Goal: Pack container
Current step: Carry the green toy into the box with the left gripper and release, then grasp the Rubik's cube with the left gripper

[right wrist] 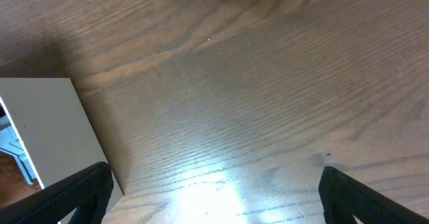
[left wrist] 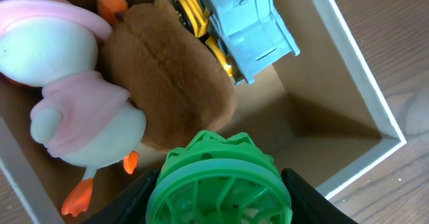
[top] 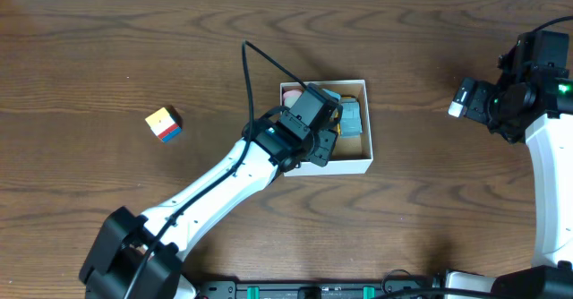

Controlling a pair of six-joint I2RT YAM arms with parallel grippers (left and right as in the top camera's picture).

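Observation:
The container [top: 356,163] is a white box with a tan-brown inside at the table's middle; it also shows in the left wrist view [left wrist: 362,70] and the right wrist view [right wrist: 47,130]. Inside lie a white-and-pink duck plush [left wrist: 60,96], a brown plush [left wrist: 167,76] and a light-blue and yellow toy truck [left wrist: 244,23], which also shows from overhead [top: 351,115]. My left gripper [left wrist: 218,204] is shut on a green ribbed round toy [left wrist: 218,184] and holds it over the box's inside. My right gripper [right wrist: 214,197] is open and empty above bare table, right of the box.
A small multicoloured cube [top: 164,123] lies on the wooden table left of the box. The right arm [top: 519,93] hovers at the far right edge. The left arm's cable arcs over the box's far-left corner.

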